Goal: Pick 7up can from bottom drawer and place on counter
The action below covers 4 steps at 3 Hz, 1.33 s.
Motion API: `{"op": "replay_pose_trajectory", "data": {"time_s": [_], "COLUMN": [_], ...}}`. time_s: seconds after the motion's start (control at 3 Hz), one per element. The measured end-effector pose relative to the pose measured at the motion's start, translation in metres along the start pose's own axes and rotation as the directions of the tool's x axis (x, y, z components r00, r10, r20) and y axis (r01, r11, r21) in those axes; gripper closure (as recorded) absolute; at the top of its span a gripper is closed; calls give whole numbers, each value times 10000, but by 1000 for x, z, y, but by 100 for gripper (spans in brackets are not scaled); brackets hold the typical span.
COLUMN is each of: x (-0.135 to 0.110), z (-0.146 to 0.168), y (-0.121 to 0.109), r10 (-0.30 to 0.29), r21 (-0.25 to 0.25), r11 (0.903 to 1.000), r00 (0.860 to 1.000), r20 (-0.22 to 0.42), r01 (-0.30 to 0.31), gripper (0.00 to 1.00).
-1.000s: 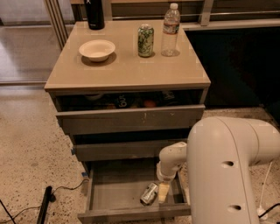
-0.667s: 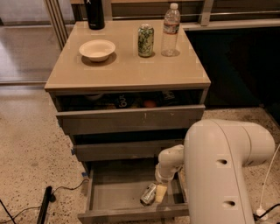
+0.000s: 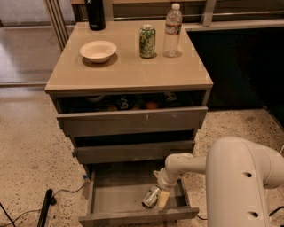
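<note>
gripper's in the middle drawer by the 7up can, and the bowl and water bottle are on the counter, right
Not quite. The camera view shows the gripper in the bottom drawer, not the middle one, by the 7up can. The bowl and water bottle are on the counter.

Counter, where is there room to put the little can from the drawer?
The whole front strip of the counter is bare, from the bowl forward. The back is crowded: black bottle, green can, water bottle. The gripper is down in the bottom drawer by the 7up can.
</note>
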<state>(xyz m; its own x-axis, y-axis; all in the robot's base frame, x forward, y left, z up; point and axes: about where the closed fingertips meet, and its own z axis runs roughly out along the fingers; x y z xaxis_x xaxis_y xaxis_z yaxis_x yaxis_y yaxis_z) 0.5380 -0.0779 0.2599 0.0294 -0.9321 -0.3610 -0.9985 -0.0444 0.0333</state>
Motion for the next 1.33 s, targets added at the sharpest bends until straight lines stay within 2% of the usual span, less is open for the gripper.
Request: {"op": "replay_pose_trajectory", "data": {"time_s": [0.33,0.67,1.0,1.33], "x": [-2,-1,-4,-9], "z": [7,8,13,18], "y": [2,4,2,-1], "r10": [-1407,-2138,-2287,-2849], "r21": [-620,-697,-668,-614], "r11": [9878,9739,9706,9555], "r00": [9895,9762,9724,9565], "r20": [329,370,457,634], "r01": [1426,2160,2314,2887], "gripper": [0,0,0,0]}}
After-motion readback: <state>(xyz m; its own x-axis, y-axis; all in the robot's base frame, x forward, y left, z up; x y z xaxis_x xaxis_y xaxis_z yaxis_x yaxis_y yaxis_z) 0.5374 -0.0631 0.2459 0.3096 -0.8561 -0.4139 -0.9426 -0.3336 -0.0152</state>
